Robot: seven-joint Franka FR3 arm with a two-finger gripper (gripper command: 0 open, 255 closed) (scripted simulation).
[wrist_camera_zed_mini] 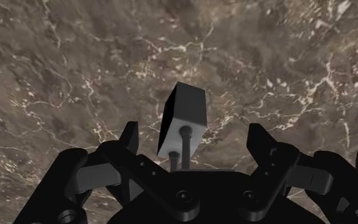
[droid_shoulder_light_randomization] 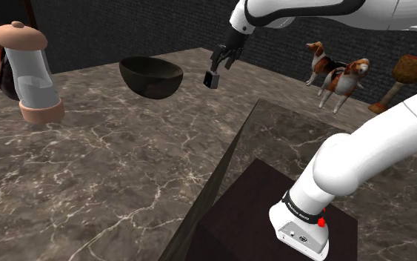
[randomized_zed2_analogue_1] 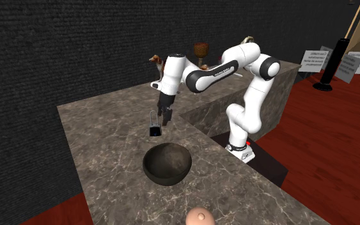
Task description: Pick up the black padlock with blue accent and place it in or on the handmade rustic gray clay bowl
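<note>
The brown marbled surface carries a dark round bowl standing upright and empty, well in from the edges. The white arm reaches from the stand-side edge out over the surface toward the corner by the dark wall. The black gripper points down and is open around the thin shackle of the padlock, whose black-and-grey body is just under the fingers, beside the bowl and not over it, on the bowl's corner-facing side.
</note>
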